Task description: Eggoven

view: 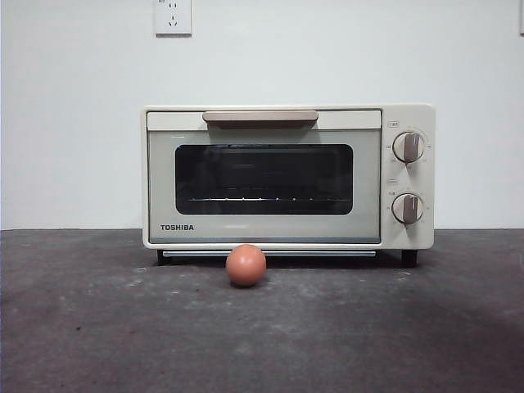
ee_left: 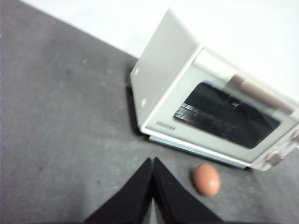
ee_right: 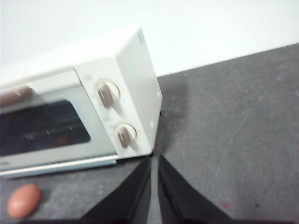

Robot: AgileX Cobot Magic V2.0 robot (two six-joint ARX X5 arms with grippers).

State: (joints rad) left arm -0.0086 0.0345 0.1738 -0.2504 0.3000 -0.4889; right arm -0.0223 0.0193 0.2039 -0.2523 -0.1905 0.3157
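Note:
The cream Toshiba oven (view: 286, 176) stands against the wall, its door shut, with a tan handle (view: 260, 118) along the top and two knobs on the right. The orange-brown egg (view: 246, 264) rests on the dark table just in front of the door. In the left wrist view the oven (ee_left: 187, 100) and egg (ee_left: 207, 179) lie ahead of my left gripper (ee_left: 153, 161), which is shut on nothing and held above the table. My right gripper (ee_right: 154, 158) is shut and empty too, near the oven's knob end (ee_right: 117, 112), with the egg (ee_right: 24, 200) off to the side.
A wall socket (view: 173, 16) sits high on the white wall behind the oven. Dark grey table (view: 98, 327) spreads out on both sides of the oven and in front of it. Neither arm shows in the front view.

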